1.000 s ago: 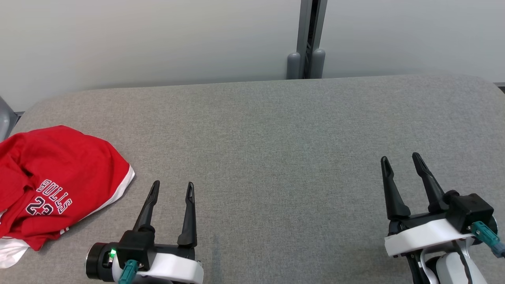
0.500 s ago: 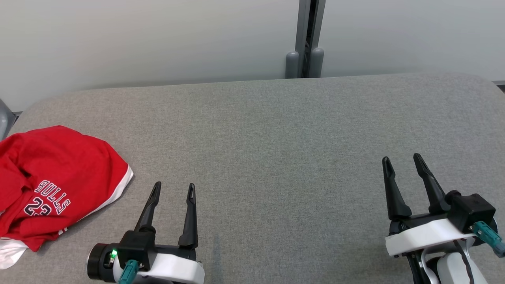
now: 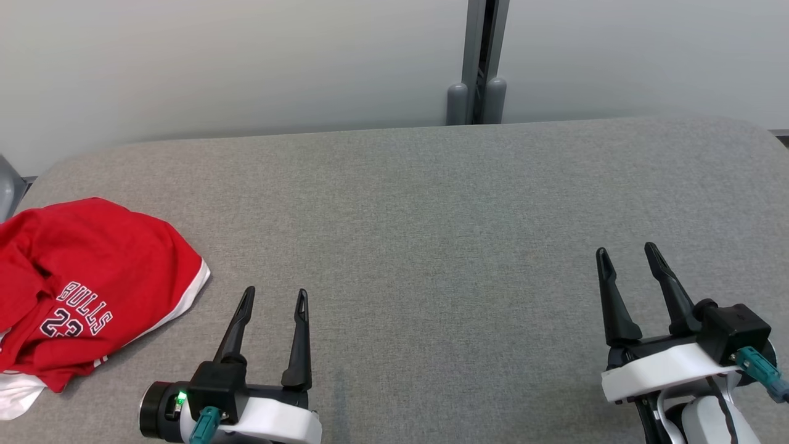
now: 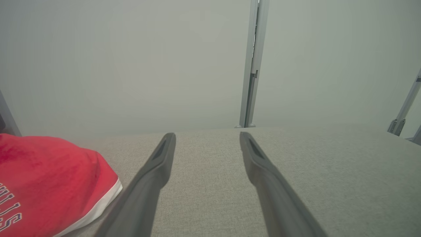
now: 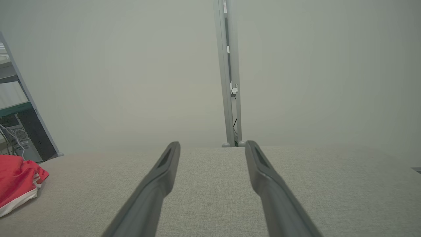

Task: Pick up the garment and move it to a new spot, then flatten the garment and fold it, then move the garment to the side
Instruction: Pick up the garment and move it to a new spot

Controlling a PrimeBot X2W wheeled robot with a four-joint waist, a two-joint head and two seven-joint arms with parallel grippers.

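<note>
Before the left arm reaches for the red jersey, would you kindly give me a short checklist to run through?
1. Left gripper, jaws apart, nothing between them: ok.
2. Right gripper, jaws apart, nothing between them: ok.
3. Crumpled red jersey with white trim lies on the grey fabric-covered table, to the left gripper's left: ok.
4. Nothing stands between left gripper and jersey: ok.
5. Whole jersey in view for choosing a grasp: not ok; its left part is cut off by the head view's edge.
</note>
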